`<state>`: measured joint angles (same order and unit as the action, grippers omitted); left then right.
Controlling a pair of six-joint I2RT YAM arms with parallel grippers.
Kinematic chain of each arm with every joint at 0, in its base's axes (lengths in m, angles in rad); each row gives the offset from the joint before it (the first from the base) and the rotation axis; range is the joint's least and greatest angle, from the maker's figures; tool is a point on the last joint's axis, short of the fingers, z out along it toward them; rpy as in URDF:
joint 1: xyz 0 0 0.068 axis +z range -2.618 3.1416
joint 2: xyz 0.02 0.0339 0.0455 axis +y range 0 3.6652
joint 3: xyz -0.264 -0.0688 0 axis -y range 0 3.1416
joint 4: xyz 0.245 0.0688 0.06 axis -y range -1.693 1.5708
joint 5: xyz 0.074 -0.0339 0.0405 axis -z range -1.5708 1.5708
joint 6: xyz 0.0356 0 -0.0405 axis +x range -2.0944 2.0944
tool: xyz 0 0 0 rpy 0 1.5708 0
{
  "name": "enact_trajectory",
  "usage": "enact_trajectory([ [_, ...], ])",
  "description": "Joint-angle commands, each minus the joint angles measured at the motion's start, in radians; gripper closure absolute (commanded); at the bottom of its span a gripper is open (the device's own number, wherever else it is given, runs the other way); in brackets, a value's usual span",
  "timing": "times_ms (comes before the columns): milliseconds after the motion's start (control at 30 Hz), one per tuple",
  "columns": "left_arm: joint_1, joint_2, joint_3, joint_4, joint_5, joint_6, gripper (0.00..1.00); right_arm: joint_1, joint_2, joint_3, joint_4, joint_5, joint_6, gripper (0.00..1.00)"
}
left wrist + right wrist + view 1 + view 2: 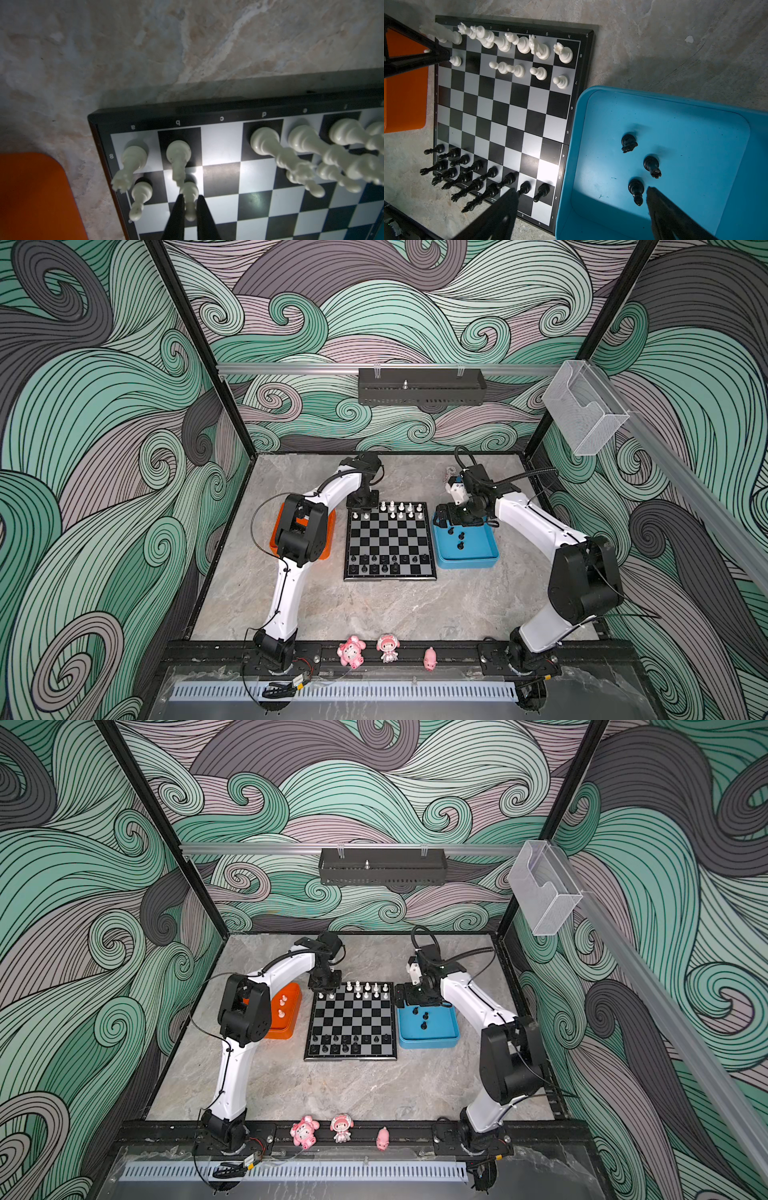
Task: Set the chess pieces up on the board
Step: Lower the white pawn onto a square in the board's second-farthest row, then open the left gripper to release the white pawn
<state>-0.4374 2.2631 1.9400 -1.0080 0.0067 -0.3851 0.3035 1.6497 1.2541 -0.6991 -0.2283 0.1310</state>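
Jaws, L arm: closed on white pawn (190, 196); the two black fingers (178, 209) flank its head and stem, pawn centred between them. Pawn axis: vert., head toward the wrist, base on or just over the light sq. in file b, second row in from the board (220, 118) rim, directly in front of the back-row piece (178, 153). Base-to-sq. contact cannot be confirmed; it looks seated. Adj. items: file-a pawn (141, 193) just beside; both file c sqs. on that side are vacant.

Key relation for the next move (judgement): the closing line runs along the row, so opening spreads one finger toward the file-a pawn and the other toward vacant file c. Clearance on the file a side is tight. Recommended: small opening, then a straight vert. retract, w/ no sideways travel until the fingers clear the pawn heads.

Jaws, R arm: wide open, holding nothing, above the blue tray (576, 145). Three black pieces (652, 165) stand upright in it, apart from each other. The nearest black piece (636, 190) lies inside the gap but off-centre, just beside one finger. R arm is nearer for these.

Orange tray (286, 1032) w/ three white pieces (282, 1004) sits on the L arm side. The board lies on the worktop (374, 605) between the trays.
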Motion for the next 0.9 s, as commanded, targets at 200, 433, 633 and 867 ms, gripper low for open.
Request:
enact_trajectory([
  [200,-0.006,0.02,-0.001,-0.006,-0.03,-0.007,0.86,-0.004,-0.017,-0.007,-0.002,-0.009,-0.002,0.04],
  [433,-0.006,0.026,-0.001,-0.004,-0.033,-0.006,0.86,-0.004,-0.016,-0.007,0.0,-0.01,-0.002,0.04],
  [633,-0.006,0.029,-0.002,-0.003,-0.032,-0.008,0.86,-0.006,-0.016,-0.008,0.0,-0.011,-0.002,0.04],
  [867,-0.006,0.031,-0.001,0.001,-0.029,-0.012,0.83,-0.006,-0.017,-0.009,0.001,-0.012,-0.002,0.04],
])
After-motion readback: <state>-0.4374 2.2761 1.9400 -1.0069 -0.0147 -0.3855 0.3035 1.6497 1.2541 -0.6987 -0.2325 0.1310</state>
